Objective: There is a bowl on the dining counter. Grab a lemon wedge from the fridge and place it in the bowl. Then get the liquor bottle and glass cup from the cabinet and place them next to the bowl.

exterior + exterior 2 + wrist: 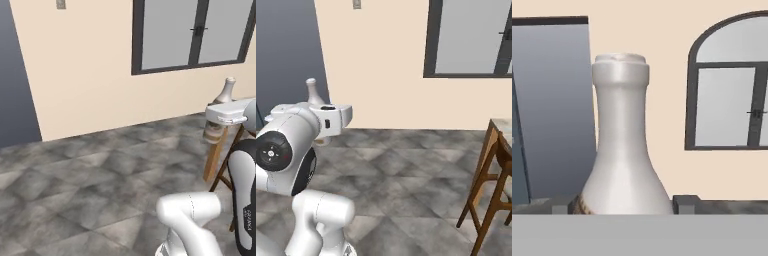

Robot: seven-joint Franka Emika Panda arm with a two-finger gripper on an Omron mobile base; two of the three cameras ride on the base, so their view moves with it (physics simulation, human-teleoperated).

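Glass bottle: the liquor bottle is riding upright in the gripper, off the floor, pale neck and cap standing above the hand.
Grip state: jaws are standing fairly wide, one dark finger tip either side of the bottle's broad lower body; it is being held.
Location: the arm is carrying it over grey tiled floor, with the dining counter to the right.
Step in hand: judged to be transport to the counter.
Handling advice: keeping the bottle vertical and lowering gently beside the bowl.
Surfaces: bottle is looking smooth and glossy, flaring from slim neck; counter legs are light wood; wall is matt cream.
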